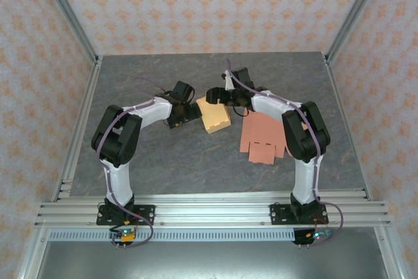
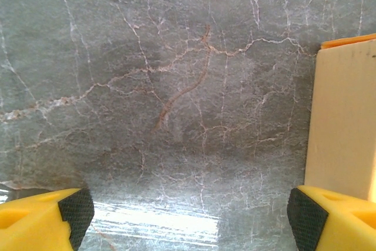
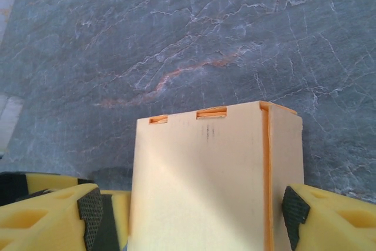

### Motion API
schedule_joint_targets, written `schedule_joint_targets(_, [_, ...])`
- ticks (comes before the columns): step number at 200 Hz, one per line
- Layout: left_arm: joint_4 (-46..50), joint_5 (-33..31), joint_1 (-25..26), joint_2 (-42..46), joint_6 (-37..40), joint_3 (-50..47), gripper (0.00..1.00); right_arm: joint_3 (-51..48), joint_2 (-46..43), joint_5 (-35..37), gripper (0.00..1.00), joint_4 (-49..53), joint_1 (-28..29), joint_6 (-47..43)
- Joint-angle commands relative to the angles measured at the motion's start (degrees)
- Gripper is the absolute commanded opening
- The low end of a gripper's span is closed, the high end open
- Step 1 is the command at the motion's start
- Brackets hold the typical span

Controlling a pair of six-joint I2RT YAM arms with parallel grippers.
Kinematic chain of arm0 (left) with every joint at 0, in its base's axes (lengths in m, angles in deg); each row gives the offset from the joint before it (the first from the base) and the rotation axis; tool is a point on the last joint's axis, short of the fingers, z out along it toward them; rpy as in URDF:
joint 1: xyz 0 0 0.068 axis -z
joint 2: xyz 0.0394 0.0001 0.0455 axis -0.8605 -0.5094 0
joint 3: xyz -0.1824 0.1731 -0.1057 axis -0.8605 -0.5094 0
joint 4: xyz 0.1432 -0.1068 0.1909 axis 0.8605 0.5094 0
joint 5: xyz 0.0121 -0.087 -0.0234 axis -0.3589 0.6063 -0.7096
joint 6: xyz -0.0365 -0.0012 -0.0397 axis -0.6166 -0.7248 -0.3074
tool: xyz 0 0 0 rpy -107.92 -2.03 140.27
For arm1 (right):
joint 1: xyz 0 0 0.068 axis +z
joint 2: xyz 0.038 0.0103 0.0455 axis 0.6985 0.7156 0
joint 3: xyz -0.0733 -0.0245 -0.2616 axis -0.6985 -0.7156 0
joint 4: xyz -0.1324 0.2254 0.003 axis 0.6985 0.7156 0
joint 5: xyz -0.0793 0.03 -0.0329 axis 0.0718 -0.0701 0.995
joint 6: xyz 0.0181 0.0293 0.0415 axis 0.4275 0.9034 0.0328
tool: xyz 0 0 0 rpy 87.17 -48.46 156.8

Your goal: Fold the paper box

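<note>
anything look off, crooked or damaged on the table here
Nothing is spilled or torn. The yellow box sits turned at an angle to the edges of the table, with a faint dark smudge on its top. A pink flat sheet lies unfolded beside it.

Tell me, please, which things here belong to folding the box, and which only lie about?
Job: cream box; right tool, astride it; left tool, beside it.
Lying about: flat pink sheet, likely an unfolded box.
</note>
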Motion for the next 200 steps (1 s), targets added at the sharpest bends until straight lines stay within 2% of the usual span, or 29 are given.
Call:
schedule_joint_targets(1, [-4.1,1.4,0.3,-5.2,1.9,-1.0,0.91,-0.8,-0.8,-1.5,0.82,1.5,-0.1,-1.3])
schedule_joint_targets(42, [-4.5,1.8,0.3,-5.5,1.5,-0.3,0.91,2.0,4.3,5.8,0.83,-1.0,-0.6,1.6])
schedule_joint_targets(82, [-3.1,1.8,0.2,-4.6,2.5,1.3,0.91,3.7,6.5,7.7,0.84,-1.4,-1.2,2.4])
schedule_joint_targets(122, [-0.9,-0.2,-0.8,-4.6,3.3,2.4,0.91,4.1,6.9,5.2,0.84,-5.2,-2.3,4.1])
schedule_joint_targets(158, [-1.3,-2.4,-1.9,-6.6,2.3,3.5,0.91,7.8,9.5,1.2,0.83,-3.1,-2.2,5.2])
schedule_joint_targets(200, [-2.1,-0.7,-1.9,-9.3,0.6,6.0,0.9,8.8,11.5,-2.2,0.8,-3.3,-0.7,9.1])
